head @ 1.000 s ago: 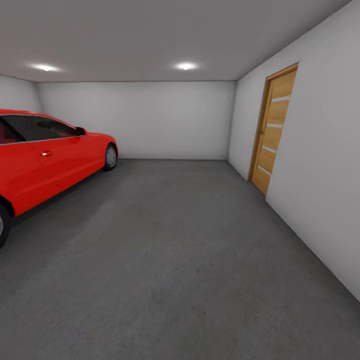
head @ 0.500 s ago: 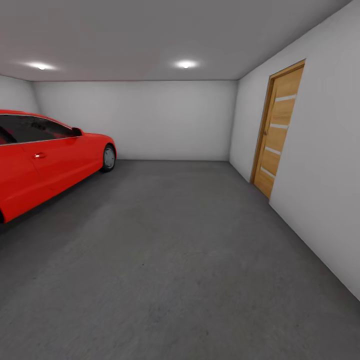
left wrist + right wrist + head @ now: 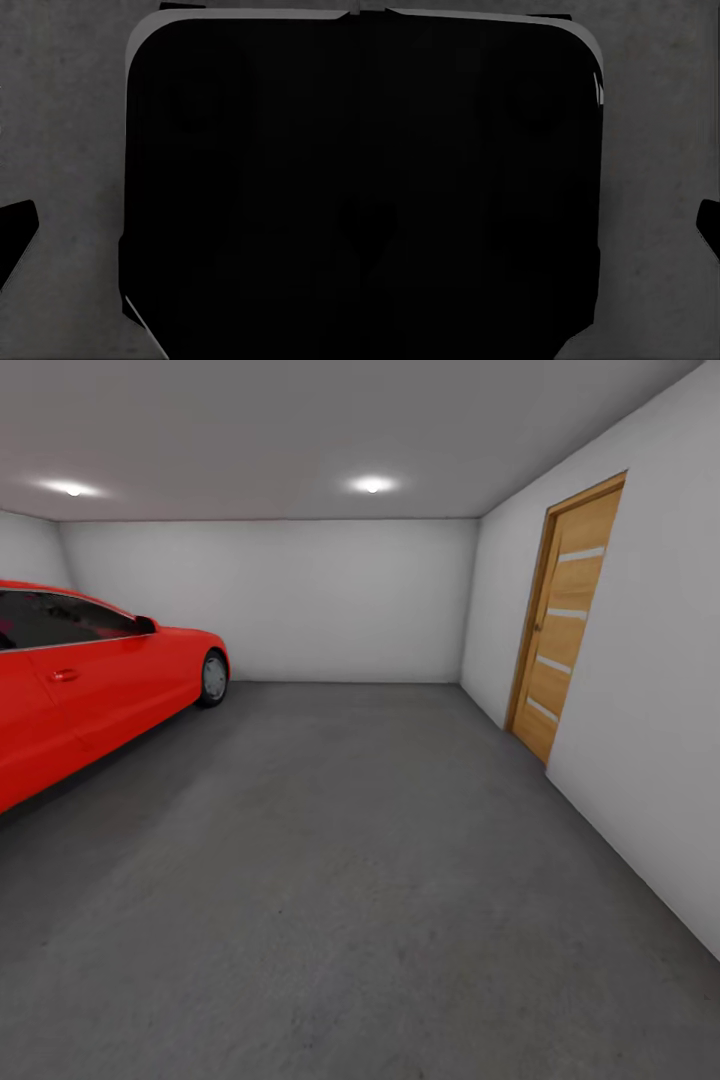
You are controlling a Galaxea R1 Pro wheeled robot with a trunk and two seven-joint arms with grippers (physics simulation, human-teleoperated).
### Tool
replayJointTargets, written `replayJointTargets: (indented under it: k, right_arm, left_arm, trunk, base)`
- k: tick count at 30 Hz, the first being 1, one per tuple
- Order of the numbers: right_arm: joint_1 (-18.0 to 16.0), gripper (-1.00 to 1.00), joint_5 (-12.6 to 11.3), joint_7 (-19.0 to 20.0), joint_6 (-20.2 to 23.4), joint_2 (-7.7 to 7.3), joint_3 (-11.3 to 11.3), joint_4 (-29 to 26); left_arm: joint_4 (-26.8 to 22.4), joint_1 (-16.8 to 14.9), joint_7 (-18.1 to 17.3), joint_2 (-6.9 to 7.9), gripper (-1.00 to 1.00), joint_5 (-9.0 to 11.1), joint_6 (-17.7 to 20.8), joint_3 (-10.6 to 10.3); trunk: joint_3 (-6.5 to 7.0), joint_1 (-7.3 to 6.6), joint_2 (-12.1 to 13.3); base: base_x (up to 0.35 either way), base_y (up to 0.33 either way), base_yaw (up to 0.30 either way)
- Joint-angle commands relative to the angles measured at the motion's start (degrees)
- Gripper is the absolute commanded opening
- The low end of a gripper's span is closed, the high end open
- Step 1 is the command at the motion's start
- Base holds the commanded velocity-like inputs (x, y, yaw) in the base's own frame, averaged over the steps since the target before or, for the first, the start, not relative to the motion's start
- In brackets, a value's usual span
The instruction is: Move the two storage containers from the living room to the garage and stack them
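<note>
Garage interior: grey floor (image 3: 350, 880); red car (image 3: 90, 680) well apart from the wooden door (image 3: 565, 625), across the floor. Jaw state of both grippers cannot be told.

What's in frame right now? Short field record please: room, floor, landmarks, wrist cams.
room: garage, white walls, two ceiling lights
floor: dark grey, rough
car: red, at left, nose toward back wall
door: wooden plank, shut, in right wall
wrist cams: grey floor beside a large black rounded body
hands: state cannot be told

garage (image 3: 270, 600), dark grey floor (image 3: 350, 880) (rough)
</note>
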Motion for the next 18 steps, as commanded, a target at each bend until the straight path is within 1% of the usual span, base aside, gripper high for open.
replayJointTargets:
  k: [1,18]
  right_arm:
    - [0.0,1.00,0.0,0.0,-0.3,0.00,0.0,0.1]
    - [0.0,1.00,0.0,0.0,-0.3,0.00,0.0,0.1]
  left_arm:
    - [0.0,0.0,0.1,-0.01,1.00,0.4,-0.1,0.0]
    - [0.1,0.0,0.1,-0.04,1.00,0.4,0.2,0.0]
  trunk:
    - [-0.04,0.03,0.0]
    - [-0.04,0.03,0.0]
  base:
    - [0.325,0.000,0.000]
    - [0.325,0.000,0.000]
